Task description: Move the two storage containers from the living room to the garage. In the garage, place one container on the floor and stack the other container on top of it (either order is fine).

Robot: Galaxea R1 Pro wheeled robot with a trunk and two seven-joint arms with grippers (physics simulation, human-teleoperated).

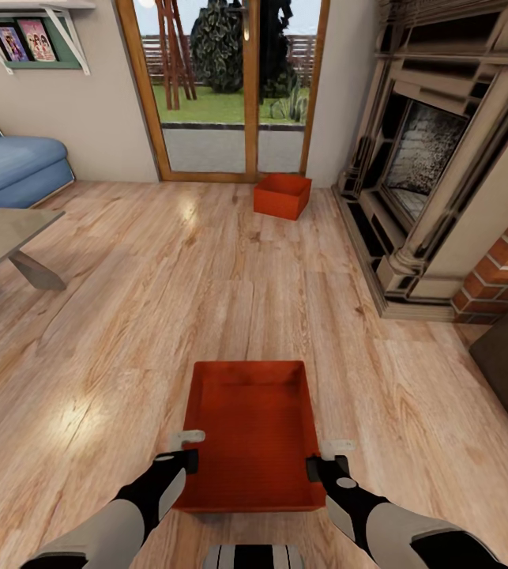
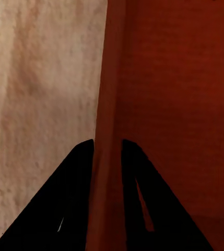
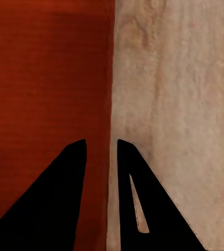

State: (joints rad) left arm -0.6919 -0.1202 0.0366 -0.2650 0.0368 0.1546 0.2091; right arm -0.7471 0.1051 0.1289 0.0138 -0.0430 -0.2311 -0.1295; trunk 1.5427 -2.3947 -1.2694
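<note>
1. Left gripper, low and left of centre in the head view, pinching the left wall of the near bin; in the left wrist view the two dark fingers sit on either side of the thin orange-red wall, closed against it.
2. Right gripper, low and right of centre, clamped the same way on the bin's right wall; one finger inside, the other outside over the floor.
3. Near bin open-topped, empty, lower middle of the head view, held between both grippers over the light wood plank floor.
4. Second bin in the upper middle, on the planks just before the wood-framed glass doors, well apart from the first.
5. Fireplace at upper right.
6. Blue sofa at upper left, with a grey table below it at the left edge.
</note>
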